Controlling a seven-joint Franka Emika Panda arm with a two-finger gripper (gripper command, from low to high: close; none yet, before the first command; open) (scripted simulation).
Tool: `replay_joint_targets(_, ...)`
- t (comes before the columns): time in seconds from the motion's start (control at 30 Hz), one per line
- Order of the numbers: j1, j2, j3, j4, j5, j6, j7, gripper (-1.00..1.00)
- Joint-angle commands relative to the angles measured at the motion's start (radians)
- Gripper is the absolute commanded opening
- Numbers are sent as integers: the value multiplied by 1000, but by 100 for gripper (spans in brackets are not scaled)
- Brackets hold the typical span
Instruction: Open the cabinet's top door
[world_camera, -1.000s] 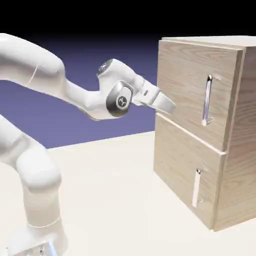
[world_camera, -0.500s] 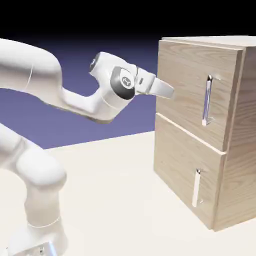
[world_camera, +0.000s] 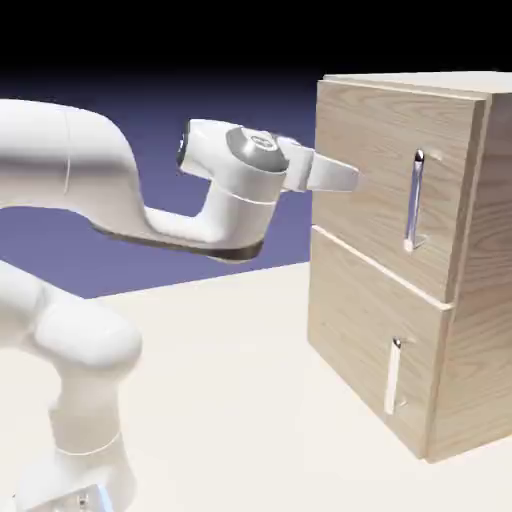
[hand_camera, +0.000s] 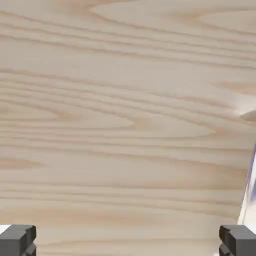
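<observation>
Two stacked panels are seen on the cabinet (world_camera: 420, 260) at the right of the exterior view; the top door (world_camera: 375, 170) is shut, flush with the cabinet's front, and its long silver handle (world_camera: 414, 200) is set upright near the panel's right edge; the shorter handle of the lower door (world_camera: 393, 376) is found at lower right. The gripper (world_camera: 345, 176) is held level at the upper middle of the frame, pointed at the top door's left part, well short of the handle; whether the panel is touched cannot be told. In the hand view the frame is filled by woodgrain, the two grey fingertips (hand_camera: 17, 239) are spread wide at the bottom corners with nothing between them, and a sliver of the handle is glimpsed at the right edge; the jaws are therefore released and empty. The approach is judged to be in hand; a shift toward the handle is called for next, so that the bar is bracketed before any closing and pulling.
</observation>
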Motion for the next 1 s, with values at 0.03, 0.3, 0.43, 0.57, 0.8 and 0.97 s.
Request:
replay_joint_targets(0.03,27,-13,-32,13,-87,-4,64,100)
replay_joint_targets(0.3,134,-63,-159,65,-435,-20,320,100)
replay_joint_targets(0.43,188,-89,-223,91,-609,-28,447,100)
replay_joint_targets(0.57,242,-114,-287,117,-783,-36,575,100)
replay_joint_targets(0.8,360,-110,-383,191,-940,-55,690,100)
replay_joint_targets(0.97,467,-72,-446,268,-953,-74,699,-100)
